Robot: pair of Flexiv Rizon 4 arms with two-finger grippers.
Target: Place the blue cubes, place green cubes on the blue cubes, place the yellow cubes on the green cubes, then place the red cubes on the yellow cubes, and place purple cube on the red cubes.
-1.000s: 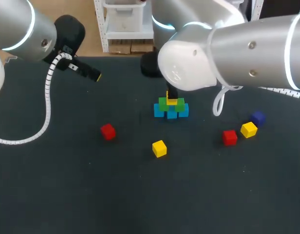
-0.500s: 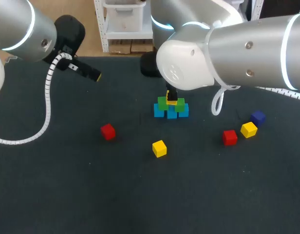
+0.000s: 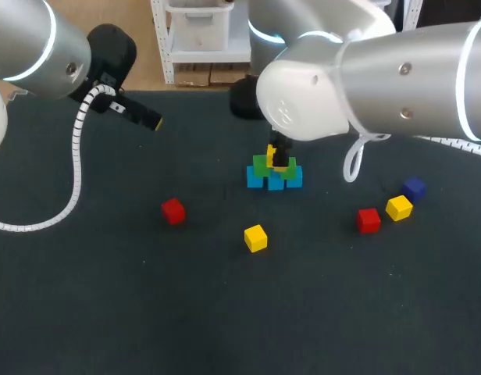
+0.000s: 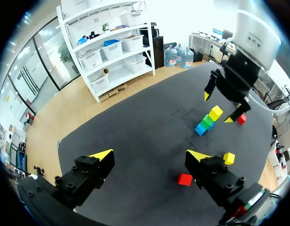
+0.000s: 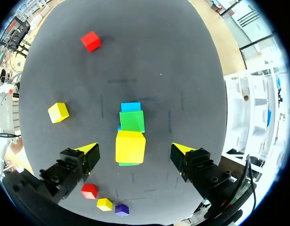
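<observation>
A stack stands mid-table: blue cubes (image 3: pixel 256 179) at the bottom, green cubes (image 3: pixel 261 165) on them, and one yellow cube (image 5: pixel 130 146) on top. My right gripper (image 5: pixel 135 148) hangs open straight above the stack, its fingers wide on either side of the yellow cube and clear of it. Loose on the table are a red cube (image 3: pixel 172 210), a yellow cube (image 3: pixel 255 237), a second red cube (image 3: pixel 368 220), another yellow cube (image 3: pixel 398 208) and the purple cube (image 3: pixel 414 188). Far off at the back left, my left gripper (image 4: pixel 149 155) is open and holds nothing.
The right arm's big elbow (image 3: pixel 318 86) hangs over the table behind the stack. A white coiled cable (image 3: pixel 75 156) droops from the left arm. Dark table cloth (image 3: pixel 225 312) stretches bare along the front.
The right gripper's fingers have spread apart and let go of the yellow cube, which now rests on the green cubes. The left arm has not moved.
</observation>
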